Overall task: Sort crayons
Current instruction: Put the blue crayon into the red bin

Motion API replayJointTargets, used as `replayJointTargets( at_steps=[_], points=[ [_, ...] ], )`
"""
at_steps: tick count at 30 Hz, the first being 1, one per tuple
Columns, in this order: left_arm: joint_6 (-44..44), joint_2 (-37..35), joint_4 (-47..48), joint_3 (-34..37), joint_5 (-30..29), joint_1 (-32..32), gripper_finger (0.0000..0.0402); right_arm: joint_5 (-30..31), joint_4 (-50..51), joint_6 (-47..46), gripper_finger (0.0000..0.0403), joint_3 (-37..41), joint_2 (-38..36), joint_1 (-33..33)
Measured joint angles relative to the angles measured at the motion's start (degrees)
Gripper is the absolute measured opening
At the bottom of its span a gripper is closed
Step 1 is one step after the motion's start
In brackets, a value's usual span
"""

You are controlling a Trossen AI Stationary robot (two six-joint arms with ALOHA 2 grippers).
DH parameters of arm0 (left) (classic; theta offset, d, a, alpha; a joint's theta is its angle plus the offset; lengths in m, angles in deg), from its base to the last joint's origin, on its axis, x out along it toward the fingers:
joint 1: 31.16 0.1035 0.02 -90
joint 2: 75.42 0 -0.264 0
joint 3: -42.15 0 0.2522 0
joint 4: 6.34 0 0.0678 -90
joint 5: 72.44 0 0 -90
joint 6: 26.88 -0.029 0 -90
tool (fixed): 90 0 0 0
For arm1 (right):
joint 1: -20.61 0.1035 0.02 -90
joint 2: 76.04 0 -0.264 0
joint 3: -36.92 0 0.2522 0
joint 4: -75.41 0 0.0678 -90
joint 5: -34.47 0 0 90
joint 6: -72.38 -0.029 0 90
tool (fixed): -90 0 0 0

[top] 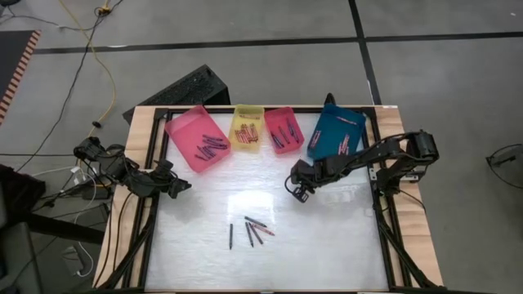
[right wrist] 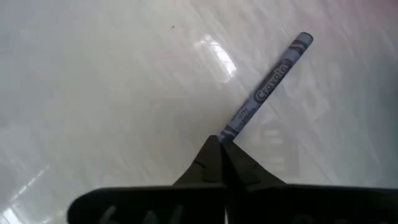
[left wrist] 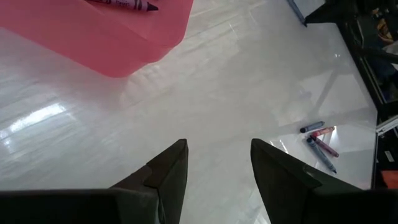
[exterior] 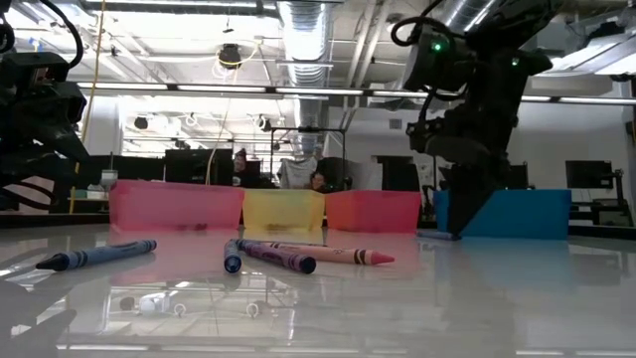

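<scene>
Blue crayon (right wrist: 267, 87) gripped (mid-table, clear).

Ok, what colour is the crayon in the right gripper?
Blue-grey wrapper; the right gripper pinches the crayon by one end. Right wrist view shows it best.

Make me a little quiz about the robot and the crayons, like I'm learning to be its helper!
1. True or false: the left gripper has its jaws shut.
2. Which tray stands last on the robot's right side? A pink tray, B yellow tray, C blue tray.
3. Fill in: the right gripper is shut on a blue ____.
Key: 1 false, they are open. 2 C. 3 crayon.
</scene>
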Motion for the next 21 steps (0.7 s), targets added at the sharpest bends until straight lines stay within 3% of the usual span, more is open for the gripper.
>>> replayJointTargets(
  at_steps=[15,21],
  points=[
    [0.01,-0.02,0.00,-0.01,-0.02,0.02,0.0165,2.38,-2.21,-9.88,0.0000,0.00,0.00,6.70],
    [0.00,-0.01,0.00,-0.01,-0.04,0.02,0.0165,4.59,-0.53,-19.23,0.0000,-0.02,0.00,9.68]
  ],
)
